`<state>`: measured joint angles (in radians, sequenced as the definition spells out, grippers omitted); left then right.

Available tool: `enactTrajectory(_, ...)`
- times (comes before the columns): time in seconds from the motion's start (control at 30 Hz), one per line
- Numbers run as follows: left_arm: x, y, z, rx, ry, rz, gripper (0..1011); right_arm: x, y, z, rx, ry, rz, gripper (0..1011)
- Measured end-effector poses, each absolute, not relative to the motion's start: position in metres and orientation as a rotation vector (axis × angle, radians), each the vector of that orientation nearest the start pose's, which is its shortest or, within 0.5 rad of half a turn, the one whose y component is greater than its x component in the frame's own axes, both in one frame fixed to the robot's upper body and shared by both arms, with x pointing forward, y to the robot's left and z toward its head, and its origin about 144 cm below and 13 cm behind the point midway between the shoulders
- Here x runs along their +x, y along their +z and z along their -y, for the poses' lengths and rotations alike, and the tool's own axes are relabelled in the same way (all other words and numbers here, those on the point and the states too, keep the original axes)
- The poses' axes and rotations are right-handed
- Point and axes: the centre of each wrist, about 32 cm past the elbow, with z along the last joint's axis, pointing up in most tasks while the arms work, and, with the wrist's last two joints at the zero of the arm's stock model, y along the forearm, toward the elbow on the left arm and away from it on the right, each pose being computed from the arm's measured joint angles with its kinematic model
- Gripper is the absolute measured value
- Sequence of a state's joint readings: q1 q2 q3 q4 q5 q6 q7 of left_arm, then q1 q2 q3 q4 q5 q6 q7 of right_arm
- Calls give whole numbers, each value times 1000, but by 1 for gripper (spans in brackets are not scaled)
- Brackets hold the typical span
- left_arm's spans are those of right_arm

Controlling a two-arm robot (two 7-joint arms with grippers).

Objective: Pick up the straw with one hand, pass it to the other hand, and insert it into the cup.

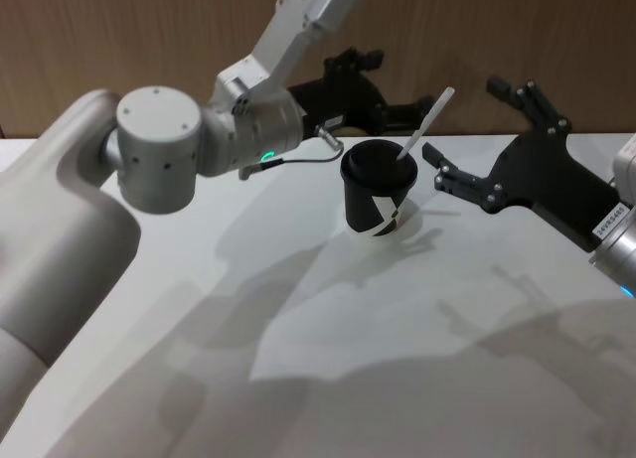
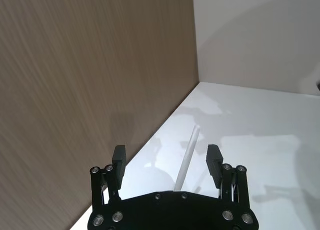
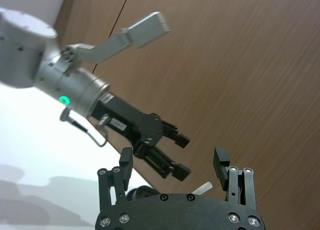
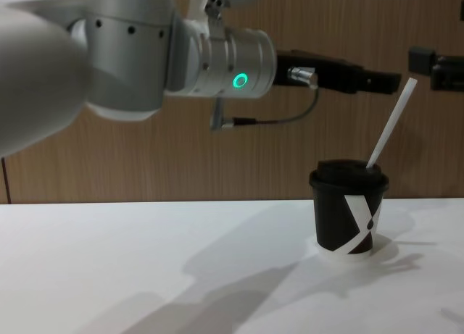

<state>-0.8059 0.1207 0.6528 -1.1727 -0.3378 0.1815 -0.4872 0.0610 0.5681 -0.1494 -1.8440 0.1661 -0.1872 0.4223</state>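
Straw [image 1: 425,127] leans in the lidded cup [image 1: 378,192]; we see left gripper [image 1: 370,102] and right gripper [image 1: 475,140] flanking, jaws spread, clear.

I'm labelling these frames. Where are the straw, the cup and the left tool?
straw [image 4: 390,126], chest view, mid-shaft above the lid.
cup [image 4: 333,222], chest view, black side wall.
left tool [image 3: 176,154], right wrist view, between its fingertips.

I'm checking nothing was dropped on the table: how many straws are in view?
1. The straw stands tilted in the cup, its top leaning toward the right gripper. Both grippers are open and off it.
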Motion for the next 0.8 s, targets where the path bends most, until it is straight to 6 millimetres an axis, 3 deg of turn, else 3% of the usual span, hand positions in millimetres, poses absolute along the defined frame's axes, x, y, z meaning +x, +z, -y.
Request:
enactTrajectory(0.5, 592, 1268, -135, 3, 611, 165, 1003, 466, 1279, 294, 47, -931, 474, 1001)
enactTrajectory(0.8, 583, 1256, -147, -50, 613, 166, 1003, 473, 1298, 285, 104, -969, 347, 1001)
